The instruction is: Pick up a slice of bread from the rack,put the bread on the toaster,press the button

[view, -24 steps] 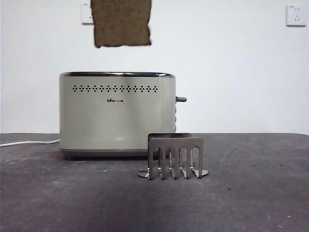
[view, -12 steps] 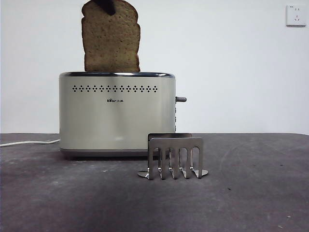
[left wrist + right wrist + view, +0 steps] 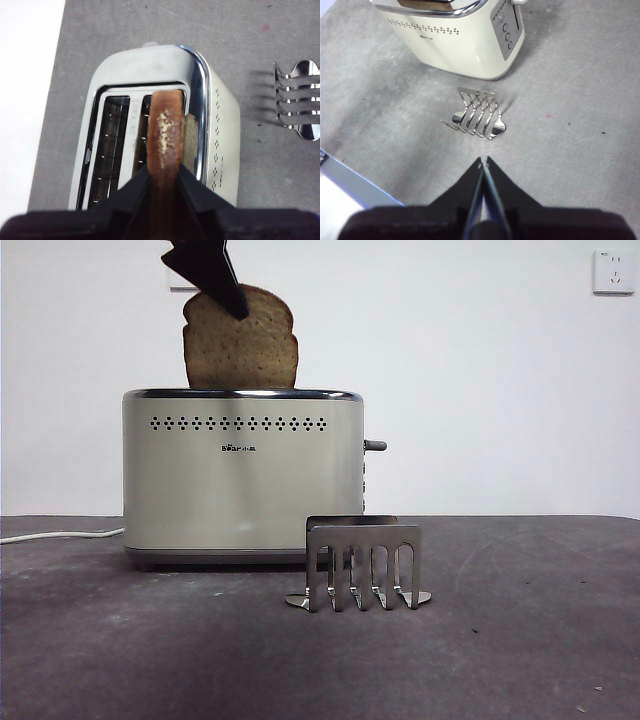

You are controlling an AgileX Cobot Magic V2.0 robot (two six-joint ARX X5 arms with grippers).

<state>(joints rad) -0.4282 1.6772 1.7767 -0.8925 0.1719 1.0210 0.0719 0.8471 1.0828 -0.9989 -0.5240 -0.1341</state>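
Where dark grey table (image 3: 520, 660) meets white wall (image 3: 480, 390), toaster (image 3: 240, 480), rack (image 3: 362, 565)

Your surfaces: satin cream metal, bright chrome, coarse crumb, matt grey tabletop.

You see the toaster (image 3: 240, 480) with a smooth cream body of soft sheen, and a mirror-bright chrome rim round its top; the slice of bread (image 3: 240, 345) shows a rough, speckled tan crumb, and its crust (image 3: 166, 132) looks dark brown, dry and flaky; the rack (image 3: 362, 562) is brushed silver metal, glinting at its feet; the left gripper (image 3: 165, 172) is matt black plastic; the table (image 3: 520, 640) is dull, scuffed dark grey; the wall (image 3: 480, 370) is flat matt white.
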